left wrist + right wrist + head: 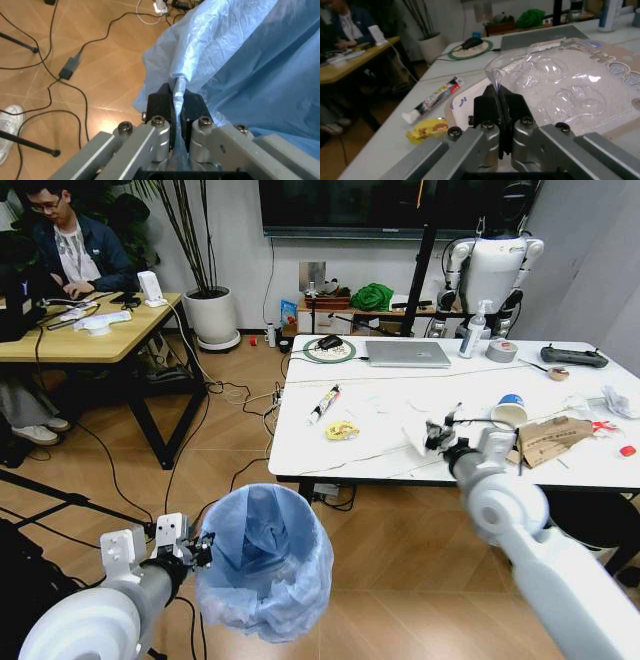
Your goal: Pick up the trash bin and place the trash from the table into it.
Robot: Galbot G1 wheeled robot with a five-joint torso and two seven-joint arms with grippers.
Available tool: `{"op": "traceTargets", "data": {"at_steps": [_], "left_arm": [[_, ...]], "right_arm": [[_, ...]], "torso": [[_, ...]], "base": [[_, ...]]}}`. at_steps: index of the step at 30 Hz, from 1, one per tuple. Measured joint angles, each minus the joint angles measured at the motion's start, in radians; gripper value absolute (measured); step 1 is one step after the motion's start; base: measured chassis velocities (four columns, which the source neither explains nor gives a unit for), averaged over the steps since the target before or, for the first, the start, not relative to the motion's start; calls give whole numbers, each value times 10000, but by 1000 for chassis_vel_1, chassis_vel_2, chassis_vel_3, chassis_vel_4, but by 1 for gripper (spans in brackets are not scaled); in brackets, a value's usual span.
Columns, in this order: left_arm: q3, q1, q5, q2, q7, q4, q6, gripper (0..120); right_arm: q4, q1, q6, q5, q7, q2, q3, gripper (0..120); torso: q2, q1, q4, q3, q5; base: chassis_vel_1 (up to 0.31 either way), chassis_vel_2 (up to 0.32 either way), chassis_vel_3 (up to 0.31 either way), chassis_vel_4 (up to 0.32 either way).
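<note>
**A:** Near the left of the floor, your left pincer [176, 103] is clenched on the bag-covered rim of the trash bin [265, 560], holding it up beside the counter [380, 455]. Your right pincer [499, 107] is clamped on the edge of a clear plastic blister pack [560, 86], above the near middle of the counter.

**B:** What could go wrong for you here?

**A:** Two things, I'd judge. The left grip may have more bag than rim; if so, the bin could sag or slide loose. The blister pack is wide and pinched only at its edge, so it may swing and catch the bin's rim.

**B:** And your arms?

**A:** Your left arm reaches low and forward. Your right stretches out over the counter's near edge. More trash lies on the counter: a yellow wrapper [342, 430], a paper cup [509, 412] and torn cardboard [553, 438] to the right.
</note>
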Motion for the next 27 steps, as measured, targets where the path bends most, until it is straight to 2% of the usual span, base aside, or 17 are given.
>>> {"op": "traceTargets", "data": {"at_steps": [8, 12, 15, 17, 27], "left_arm": [[348, -501, -802, 156, -593, 0, 0, 0], [562, -1063, -1190, 726, -745, 5, 0, 0], [761, -1303, -1202, 946, -718, 190, -1, 0], [1168, -1679, -1191, 1130, -709, 578, -1, 0], [2608, -2822, -978, 756, -123, 1638, 0, 0]], "right_arm": [[1652, -1287, 190, 342, -1420, -378, 367, 0], [2193, -2363, 870, -347, -3021, -404, 142, 0], [2373, -2721, 995, -592, -3525, -388, 78, 0], [2592, -3151, 1074, -926, -4163, -352, 18, 0], [2778, -3821, 1229, -1711, -5197, -360, -247, 0]], "torso": [[0, -1, 2, -1, -1], [0, 0, 0, -1, 0], [1, -1, 0, -1, 1], [0, 0, 0, 0, -1], [0, -1, 0, 0, -2]], "base": [[0, 0, 0, 0], [0, 0, 0, 0], [0, 0, 0, 0], [0, 0, 0, 0], [0, 0, 0, 0]]}}
